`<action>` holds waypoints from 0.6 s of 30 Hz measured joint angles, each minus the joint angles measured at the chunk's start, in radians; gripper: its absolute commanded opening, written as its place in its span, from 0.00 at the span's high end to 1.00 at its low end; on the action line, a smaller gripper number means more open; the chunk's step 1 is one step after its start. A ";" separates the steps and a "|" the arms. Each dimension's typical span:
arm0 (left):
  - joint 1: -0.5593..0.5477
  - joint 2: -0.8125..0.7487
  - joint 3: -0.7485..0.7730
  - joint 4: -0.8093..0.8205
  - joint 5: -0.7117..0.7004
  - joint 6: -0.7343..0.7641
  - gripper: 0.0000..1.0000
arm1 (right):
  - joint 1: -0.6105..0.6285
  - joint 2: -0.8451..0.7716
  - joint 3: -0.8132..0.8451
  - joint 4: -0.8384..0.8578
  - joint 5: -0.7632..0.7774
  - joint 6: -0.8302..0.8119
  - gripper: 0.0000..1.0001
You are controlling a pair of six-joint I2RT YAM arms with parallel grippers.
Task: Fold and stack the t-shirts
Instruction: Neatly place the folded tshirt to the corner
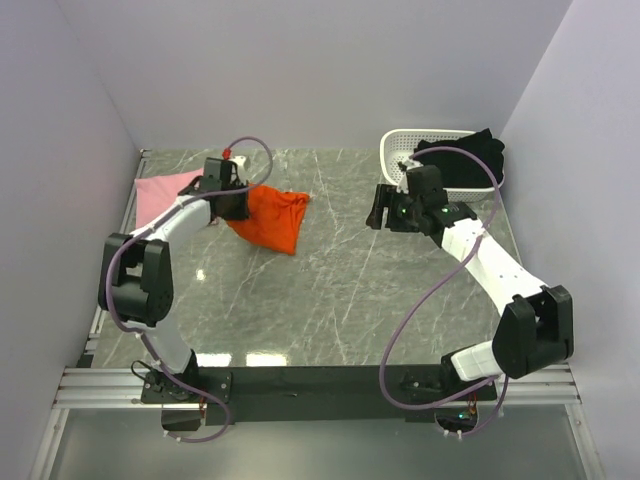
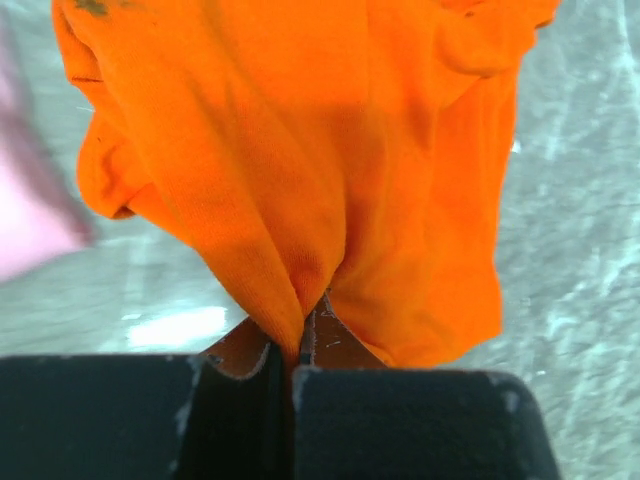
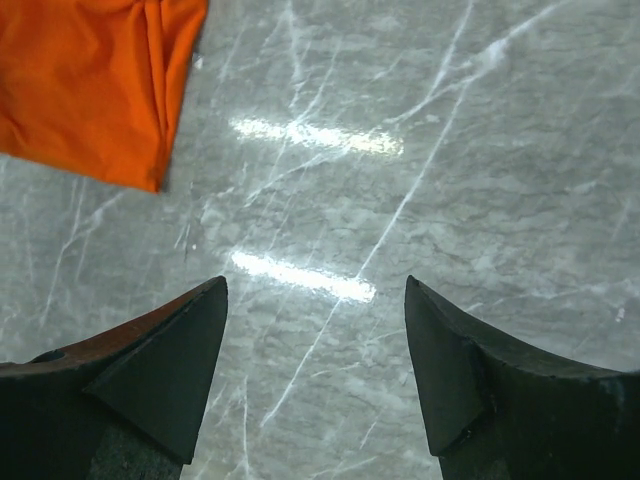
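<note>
Two claws noted. Your left claw [image 2: 293, 352] is clenched on a fold of the orange shirt [image 2: 300, 150], which is bunched just beyond it. Your right claw [image 3: 315, 330] is released above the table [image 3: 480, 150], apart from that shirt.

left arm: stretched forward, my left hand [image 2: 296, 345] pinched tight on the orange shirt [image 2: 300, 150] | right arm: elbow bent, my right hand [image 3: 315, 295] spread wide, tilted down
</note>
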 measured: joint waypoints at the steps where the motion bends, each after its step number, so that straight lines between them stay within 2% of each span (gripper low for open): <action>1: 0.016 0.000 0.016 -0.020 0.000 0.016 1.00 | -0.003 0.002 0.000 0.002 -0.012 -0.004 0.22; 10: 0.146 0.000 0.241 -0.123 0.016 0.163 1.00 | -0.024 0.014 -0.031 0.068 -0.150 -0.015 0.22; 18: 0.291 0.014 0.305 -0.152 0.065 0.248 1.00 | -0.025 0.014 -0.056 0.098 -0.195 -0.016 0.22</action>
